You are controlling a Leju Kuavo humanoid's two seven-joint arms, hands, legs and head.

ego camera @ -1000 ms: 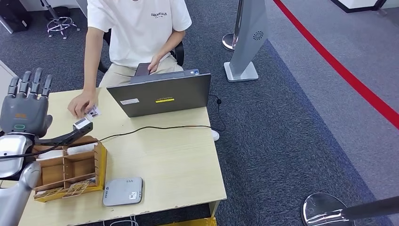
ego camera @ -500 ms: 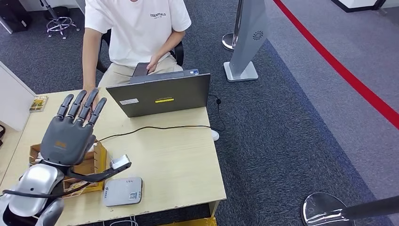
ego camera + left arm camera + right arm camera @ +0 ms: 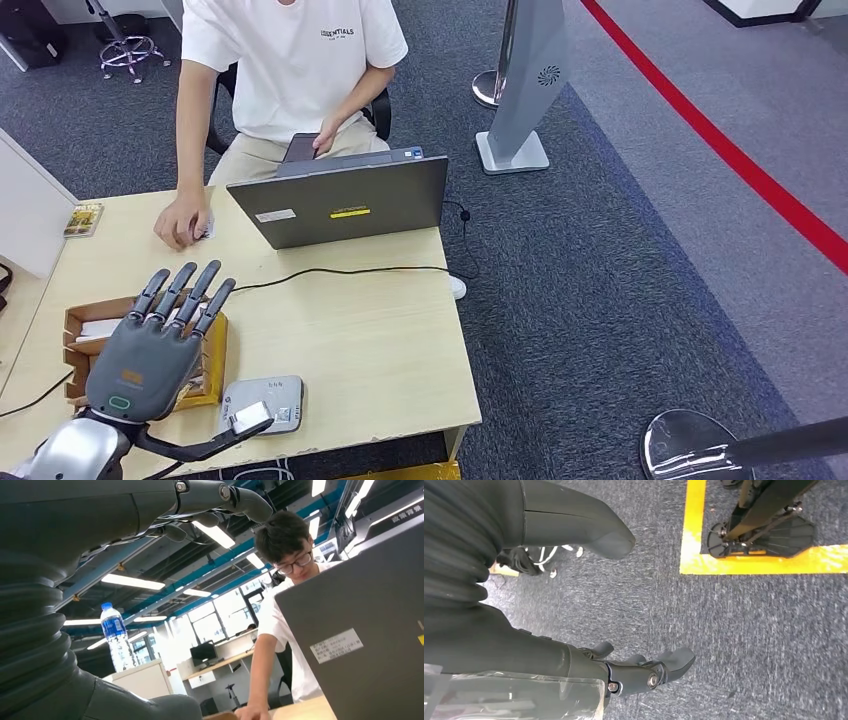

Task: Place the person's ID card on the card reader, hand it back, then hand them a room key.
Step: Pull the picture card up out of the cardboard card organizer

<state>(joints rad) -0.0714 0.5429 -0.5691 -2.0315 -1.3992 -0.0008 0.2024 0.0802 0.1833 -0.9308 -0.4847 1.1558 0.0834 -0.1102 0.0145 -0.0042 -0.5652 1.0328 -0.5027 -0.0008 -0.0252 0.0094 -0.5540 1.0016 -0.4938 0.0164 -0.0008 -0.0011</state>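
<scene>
Your ID card (image 3: 203, 232) sits upper left of the head view, under the person's hand (image 3: 182, 222) on the table (image 3: 380, 350). Lower left, the card reader (image 3: 262, 405) lies beside the wooden organiser (image 3: 214, 350). Your left hand (image 3: 150, 355) hovers there, fingers spread, holding nothing. Right hand (image 3: 574, 665) hangs over carpet, fingers loosely apart, nothing held.

laptop (image 3: 340, 205) behind | card reader (image 3: 262, 405) front | organizer (image 3: 145, 355) left of reader

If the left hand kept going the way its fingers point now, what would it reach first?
Probably the person's hand resting over a card on the desk. The left hand hovers above the wooden organizer box, fingers aimed past the box; its height is unclear.
</scene>
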